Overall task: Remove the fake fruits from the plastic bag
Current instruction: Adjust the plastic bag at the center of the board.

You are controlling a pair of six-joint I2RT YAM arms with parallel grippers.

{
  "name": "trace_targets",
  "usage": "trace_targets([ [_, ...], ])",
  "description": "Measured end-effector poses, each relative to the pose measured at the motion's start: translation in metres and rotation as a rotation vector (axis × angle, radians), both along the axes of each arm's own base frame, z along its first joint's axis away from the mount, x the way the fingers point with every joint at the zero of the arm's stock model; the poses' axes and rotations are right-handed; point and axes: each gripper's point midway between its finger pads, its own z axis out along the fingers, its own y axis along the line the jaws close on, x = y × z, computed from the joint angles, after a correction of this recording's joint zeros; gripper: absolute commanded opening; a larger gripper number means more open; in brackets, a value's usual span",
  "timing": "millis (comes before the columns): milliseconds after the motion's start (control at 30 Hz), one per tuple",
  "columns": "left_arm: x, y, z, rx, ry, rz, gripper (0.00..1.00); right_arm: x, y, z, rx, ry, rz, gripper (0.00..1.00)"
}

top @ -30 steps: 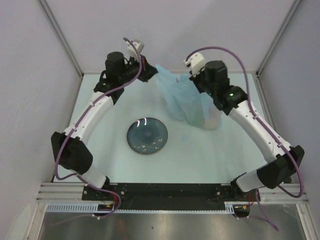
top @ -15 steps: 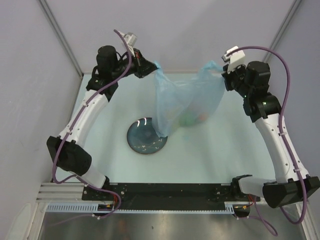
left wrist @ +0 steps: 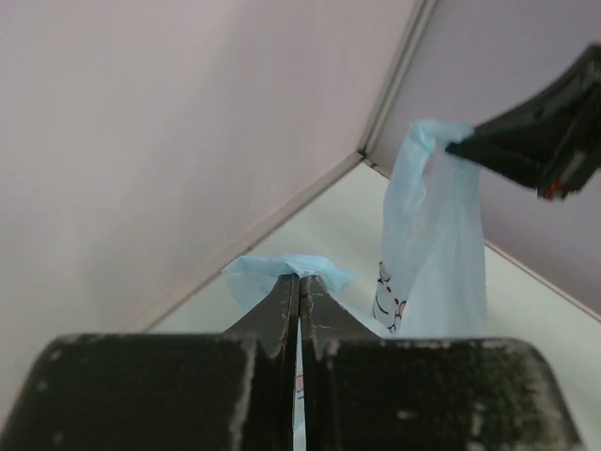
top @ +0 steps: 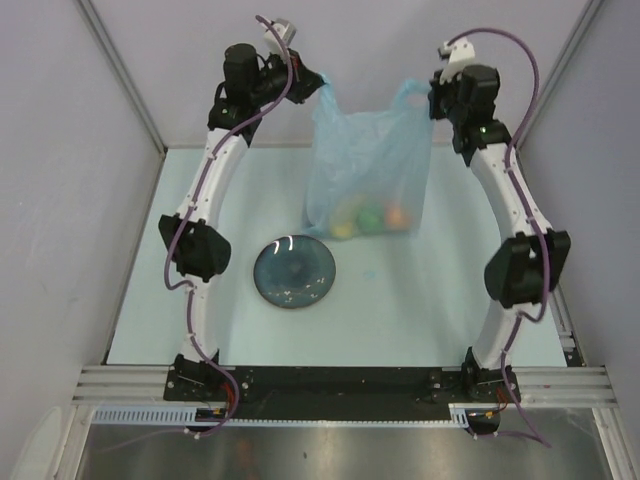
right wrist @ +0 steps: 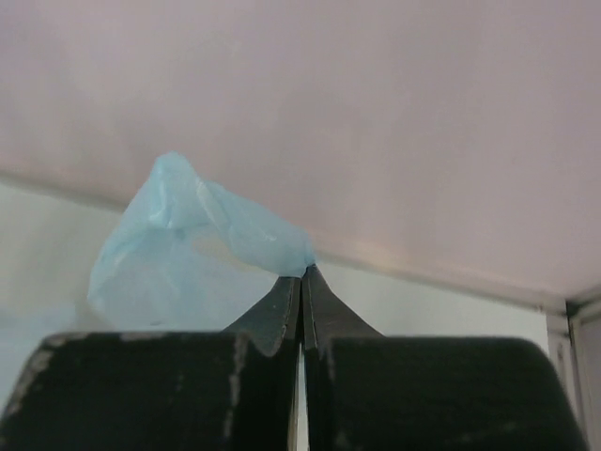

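The light blue plastic bag (top: 365, 165) hangs in the air between my two raised arms. Fake fruits show through its bottom: a yellow one (top: 343, 222), a green one (top: 370, 217) and an orange one (top: 398, 215). My left gripper (top: 318, 80) is shut on the bag's left top corner, which shows in the left wrist view (left wrist: 282, 270) at the fingertips. My right gripper (top: 428, 92) is shut on the bag's right top corner, seen in the right wrist view (right wrist: 235, 230). The right gripper also shows in the left wrist view (left wrist: 460, 146).
A dark round plate (top: 294, 271) lies on the pale table (top: 400, 310), below and left of the bag's bottom. White walls stand close behind and on both sides of the arms.
Both arms have risen and drawn apart, lifting the bag higher. It went from hanging bunched to hanging stretched, and the fruits slid to its bottom.
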Motion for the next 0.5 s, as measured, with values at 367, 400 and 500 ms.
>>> trace_targets([
  [367, -0.001, 0.000, 0.047, 0.002, -0.228, 0.044, 0.00, 0.030, -0.049, 0.086, 0.206, -0.159, -0.160, 0.00],
  [400, -0.009, -0.002, 0.047, 0.006, -0.222, 0.032, 0.00, 0.019, -0.049, 0.082, 0.207, -0.141, -0.162, 0.00],
  [500, -0.046, -0.009, 0.037, 0.029, -0.181, -0.037, 0.00, -0.032, -0.050, 0.052, 0.199, -0.070, -0.163, 0.00],
])
